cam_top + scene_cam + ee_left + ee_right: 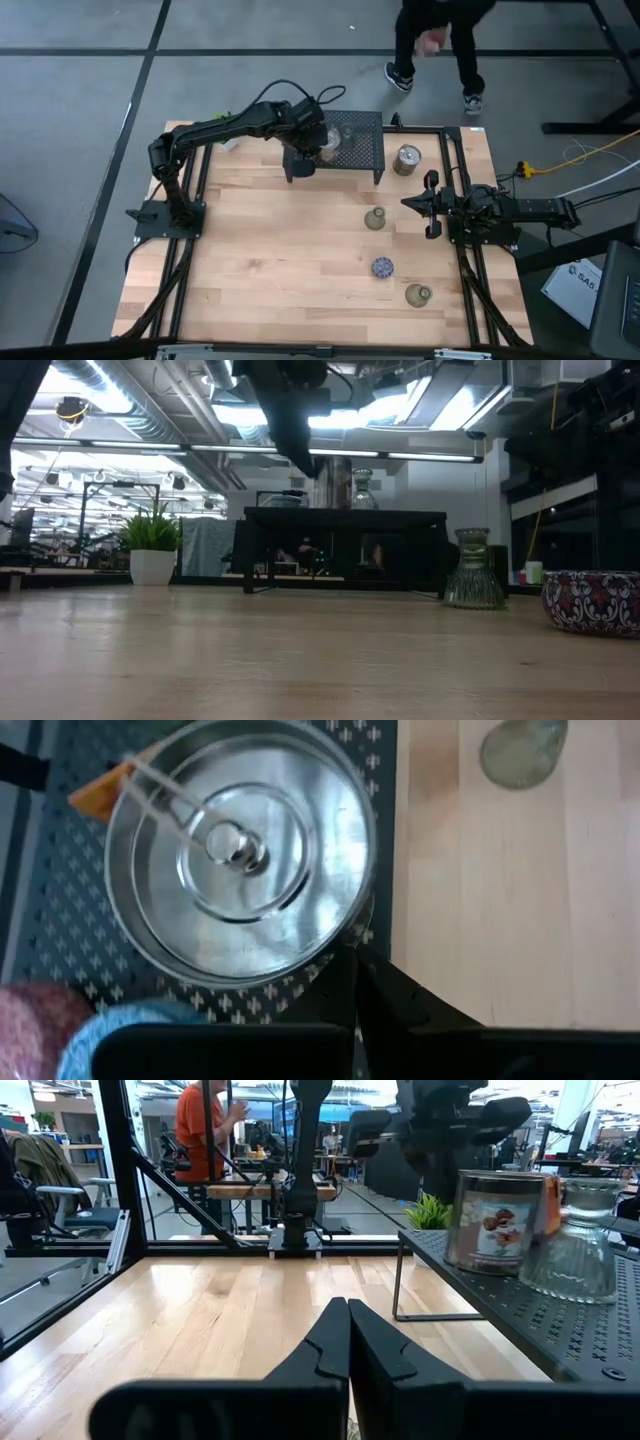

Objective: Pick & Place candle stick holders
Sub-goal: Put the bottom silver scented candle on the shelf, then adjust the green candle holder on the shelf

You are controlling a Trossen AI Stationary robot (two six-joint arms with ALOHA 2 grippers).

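Note:
A black mesh rack (360, 150) stands at the table's far middle. On it stands a shiny silver holder (240, 850) with an orange tag. It also shows in the right wrist view (495, 1220), beside a clear glass holder (585, 1240). Pink (30, 1020) and light blue (130, 1025) holders stand on the rack next to it. My left gripper (357, 985) is shut, its tips beside the silver holder's rim. My right gripper (347, 1330) is shut and empty at the table's right side (415, 203). Another silver holder (406, 160), two olive-grey ones (375, 219) (418, 294) and a speckled blue one (382, 267) stand on the table. My left gripper points down with its shut fingertips (350, 955) right at the silver holder's rim (335, 935), on its near side. I cannot tell whether they touch it. The holder stands upright on the rack.
A small green potted plant (152, 545) stands at the far left. A person (435, 40) walks on the floor beyond the table's far edge. Black frame rails (465, 270) run along the table's left and right sides. Bare wood lies at the near left (270, 280).

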